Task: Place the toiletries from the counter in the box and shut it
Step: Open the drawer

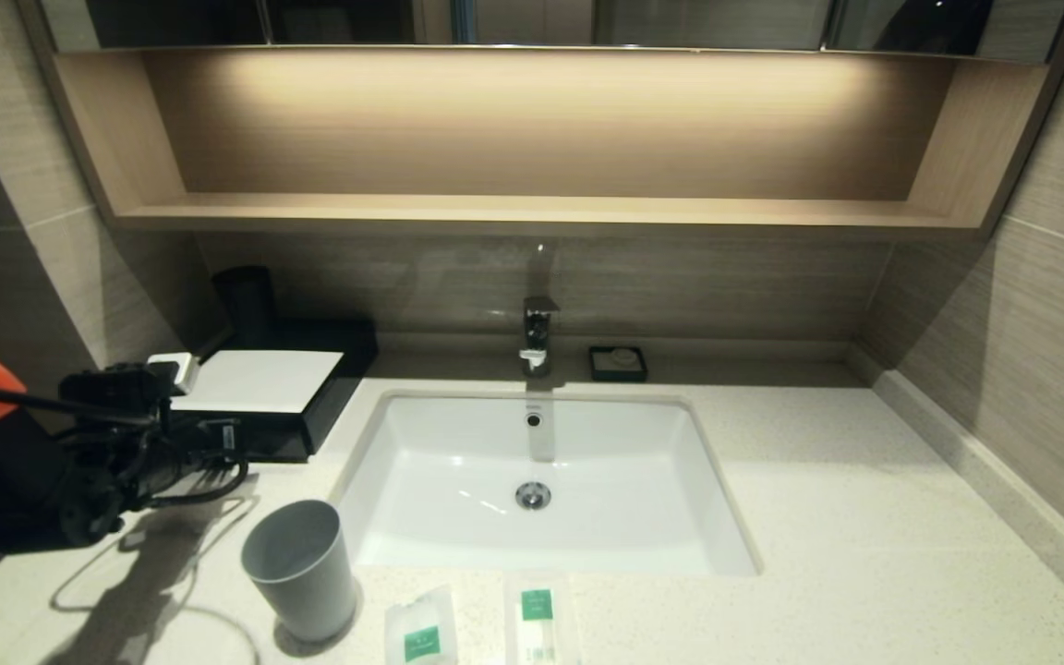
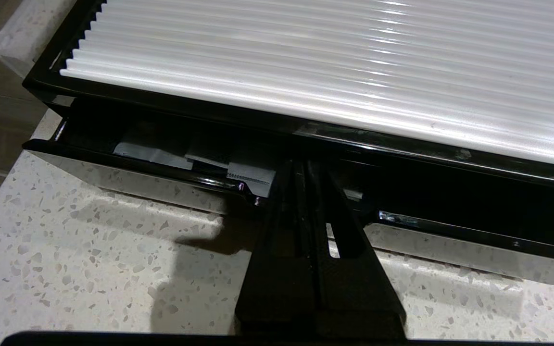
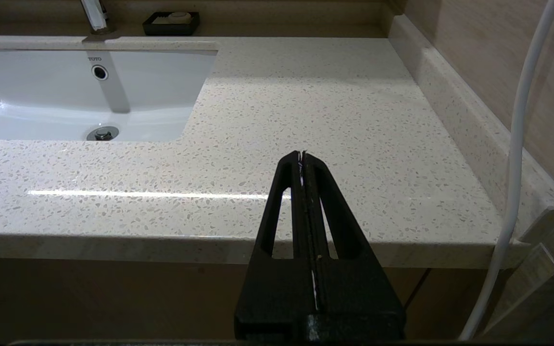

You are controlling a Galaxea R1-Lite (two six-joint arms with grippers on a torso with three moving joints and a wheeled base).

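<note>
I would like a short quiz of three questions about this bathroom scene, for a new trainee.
1. True or false: both sachets already lie inside the box.
2. Which gripper has its tips at the box's front edge? A) left gripper B) right gripper
3. Fill in: the grey cup stands on the counter, on the robot's ____ of the sachets.

Key: 1 false, they lie on the counter in front of the sink. 2 A; the right one hangs shut off the counter's front. 3 left.
</note>
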